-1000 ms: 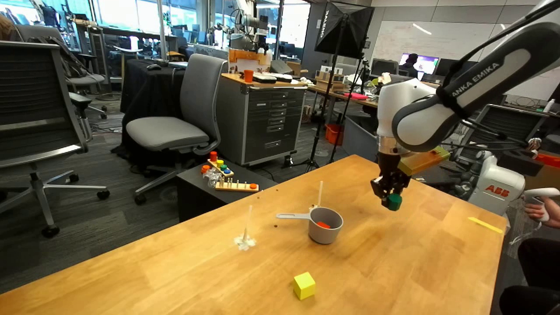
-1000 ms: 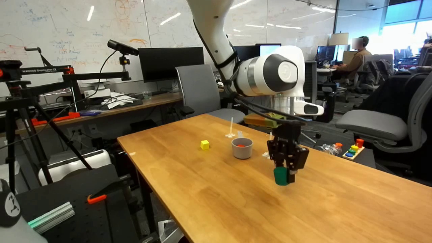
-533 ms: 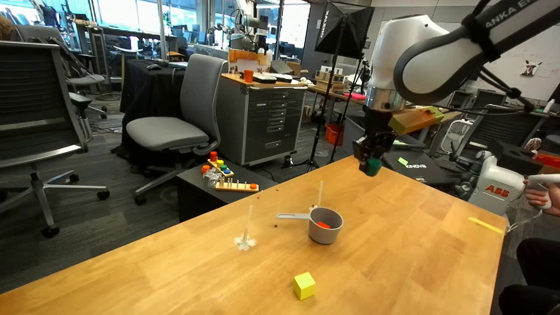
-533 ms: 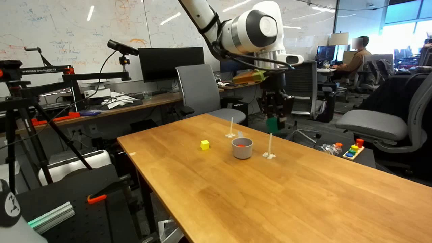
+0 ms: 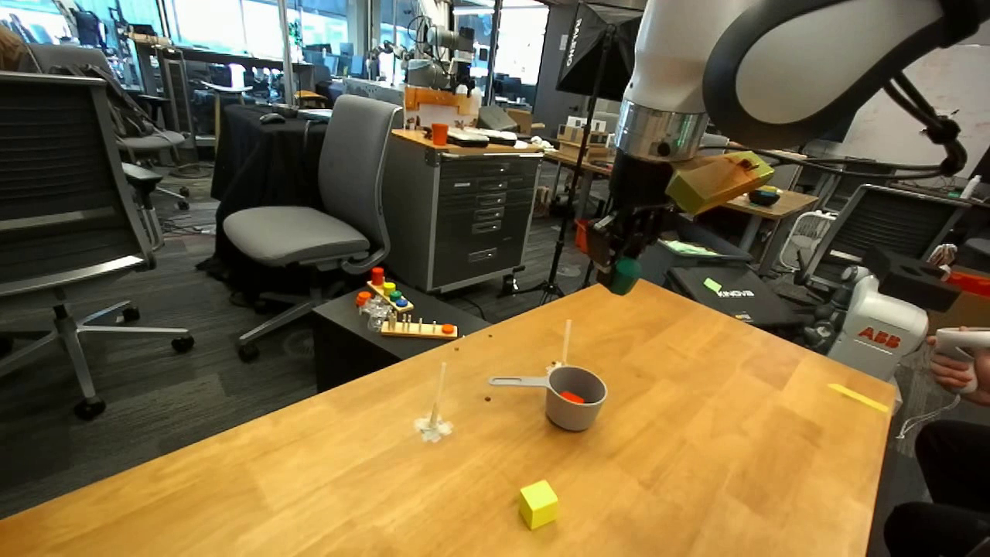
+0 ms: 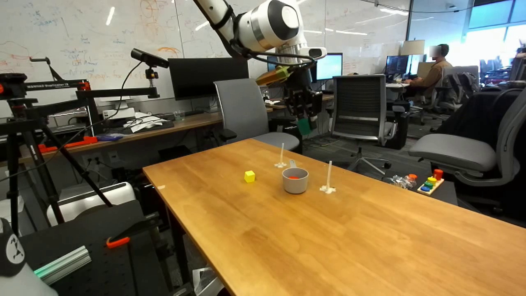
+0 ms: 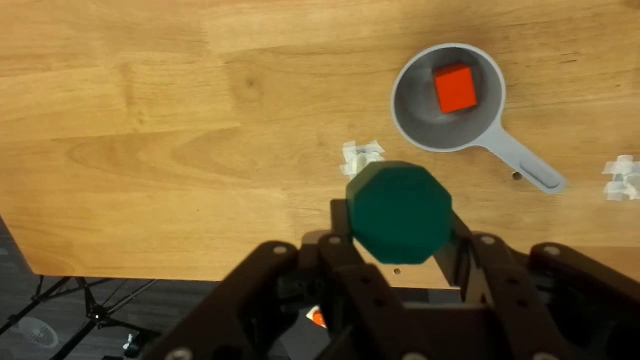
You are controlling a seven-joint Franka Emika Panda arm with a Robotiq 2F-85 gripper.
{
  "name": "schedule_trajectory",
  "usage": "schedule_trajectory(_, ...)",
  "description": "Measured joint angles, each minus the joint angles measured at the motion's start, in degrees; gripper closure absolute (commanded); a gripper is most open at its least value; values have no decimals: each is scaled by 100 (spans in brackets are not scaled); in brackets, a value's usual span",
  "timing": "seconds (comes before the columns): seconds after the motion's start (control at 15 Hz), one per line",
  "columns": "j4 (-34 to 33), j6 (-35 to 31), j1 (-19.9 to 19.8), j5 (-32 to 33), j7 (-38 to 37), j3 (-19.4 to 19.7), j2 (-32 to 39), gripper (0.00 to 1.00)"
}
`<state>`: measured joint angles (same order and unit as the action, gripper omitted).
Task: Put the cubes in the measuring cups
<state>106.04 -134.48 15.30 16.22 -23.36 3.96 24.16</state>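
Toward table edge [image 7: 150, 274], cup handle [image 7: 521, 160] diagonal

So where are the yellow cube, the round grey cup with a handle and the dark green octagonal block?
Yellow cube [image 5: 539, 497]: in an exterior view, on its upper face.
Grey cup [image 5: 573, 416]: in an exterior view, on its outer wall.
Green block [image 7: 401, 216]: in the wrist view, on its octagonal face.
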Motion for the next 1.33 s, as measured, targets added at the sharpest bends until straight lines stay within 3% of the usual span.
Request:
schedule_trajectory(0.27, 157, -132, 240, 373, -375, -10, 43, 83)
schedule_trajectory(0.67, 126, -207, 246, 708, -706, 83, 448, 83)
schedule_trajectory(1.13, -34, -210, 238, 334, -712, -33, 764, 83)
schedule_trajectory(1.2, -45, -210, 239, 236, -712, -67, 792, 57)
schedule_trajectory(1.27, -58, -210, 240, 153, -712, -99, 819, 82)
schedule_trajectory(1.33, -73, -211, 242, 79, -712, -124, 846, 81)
